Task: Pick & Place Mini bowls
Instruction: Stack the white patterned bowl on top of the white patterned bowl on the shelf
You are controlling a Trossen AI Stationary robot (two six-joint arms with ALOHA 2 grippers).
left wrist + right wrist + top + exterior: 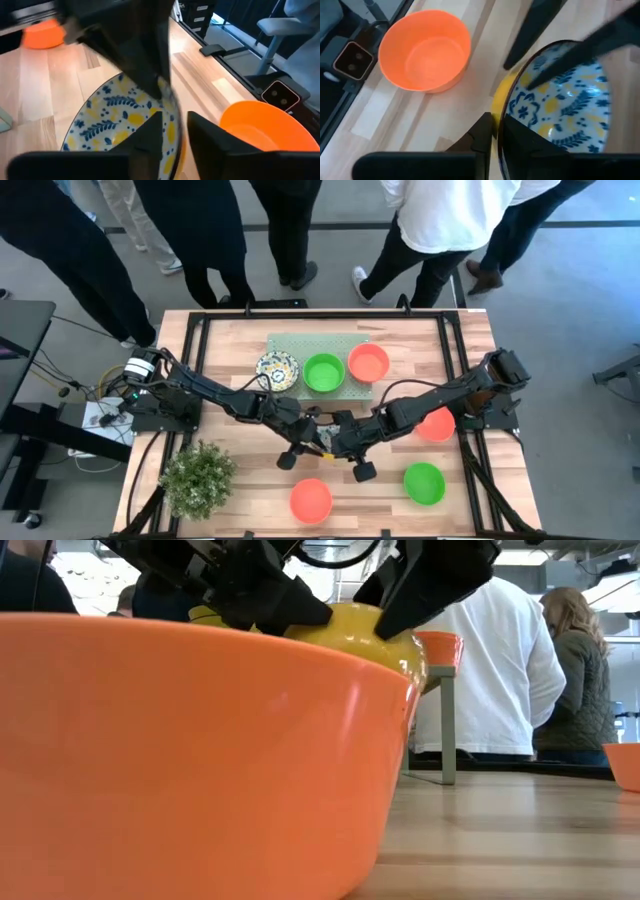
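A mini bowl (115, 115), white inside with a blue-yellow floral pattern and yellow outside (385, 635), sits at both grippers at the table's middle. My left gripper (175, 120) is closing on one side of its rim, my right gripper (497, 122) is shut on the same side, close beside it. In the high view the two grippers (310, 432) (338, 438) hide nearly all of it. On the pale green mat (300, 345) stand another floral bowl (278, 368), a green bowl (323, 372) and an orange one (368, 362). My left gripper is closing on the floral bowl's rim (172, 107), one finger inside the bowl and one outside on the yellow wall. The fingers slant down from the table's left. Whether the bowl's base is on the table cannot be told. My right gripper pinches the rim close beside my left gripper, one finger (485, 132) outside on the yellow wall and one inside. It slants down from the table's right. The orange bowl in front of the low view hides the bowl's base.
Loose bowls stand on the wood: an orange one (435, 423) partly under the right arm, a green one (424, 482) near the right front, and an orange one (311, 500) at the near edge. A bushy plant (198, 475) stands front left. Several people stand beyond the far edge.
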